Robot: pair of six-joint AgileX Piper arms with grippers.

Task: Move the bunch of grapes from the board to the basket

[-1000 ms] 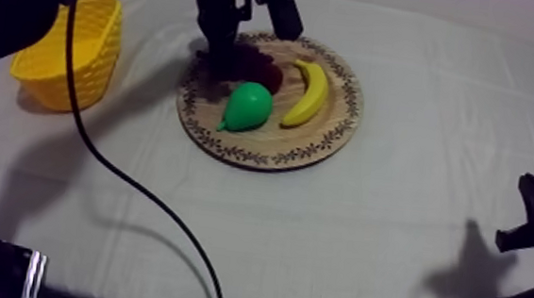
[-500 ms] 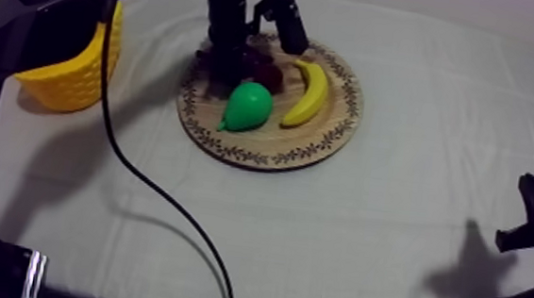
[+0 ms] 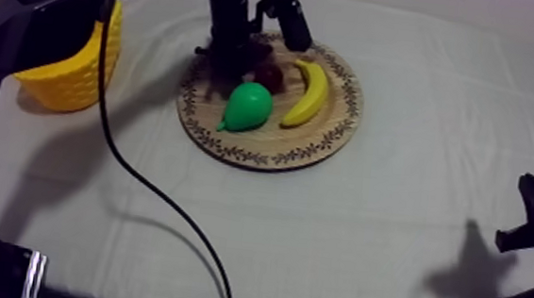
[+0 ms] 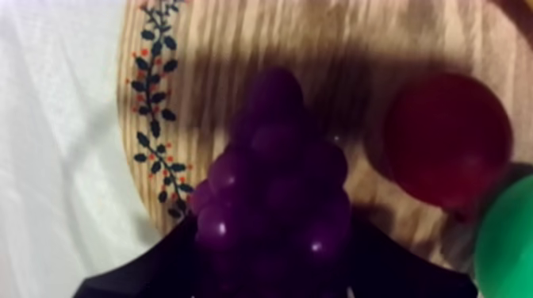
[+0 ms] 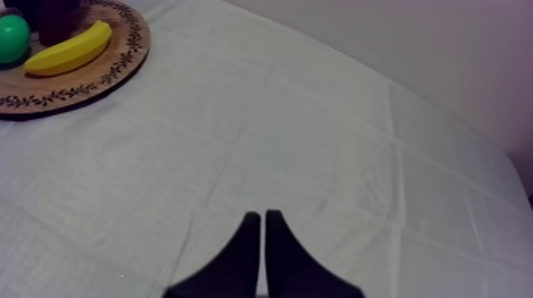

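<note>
Left arm (image 3: 39,4) swung across yellow plastic basket (image 3: 64,82) since a second ago | my left gripper (image 4: 274,242) clasps purple bunch of grapes (image 4: 274,174), on round wooden board (image 4: 198,47) | right gripper (image 5: 263,230) closed, empty | I'd lift straight up.

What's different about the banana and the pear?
The banana is yellow and the pear is green. The banana is long, thin and curved, while the pear is plump with one narrow end. Both are toy fruit lying on the wooden board.
</note>
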